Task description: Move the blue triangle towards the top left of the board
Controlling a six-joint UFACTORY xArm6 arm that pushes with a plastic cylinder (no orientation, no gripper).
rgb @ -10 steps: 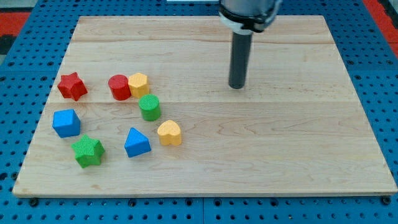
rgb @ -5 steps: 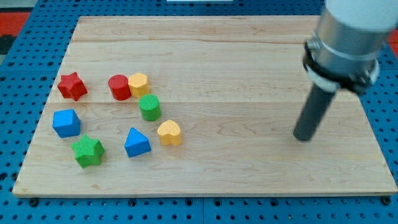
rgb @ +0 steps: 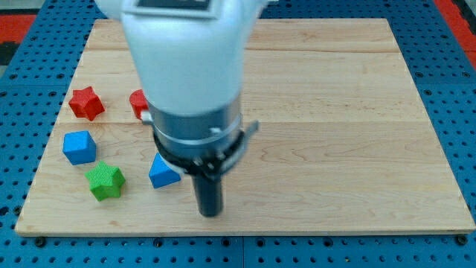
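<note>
The blue triangle (rgb: 161, 173) lies on the wooden board (rgb: 335, 112) at the lower left. My tip (rgb: 211, 213) touches the board just right of it and a little below, a short gap apart. The arm's white and grey body fills the view's middle and hides the blocks behind it. The yellow and green blocks near the triangle do not show.
A red star (rgb: 85, 102) and a partly hidden red block (rgb: 137, 103) sit at the left. A blue cube (rgb: 79, 147) and a green star (rgb: 105, 182) lie left of the triangle. The board's bottom edge is close below my tip.
My tip has swung from the board's right side to the lower middle, ending just right of the blue triangle. The arm now covers the yellow and green blocks. No block has visibly moved.
</note>
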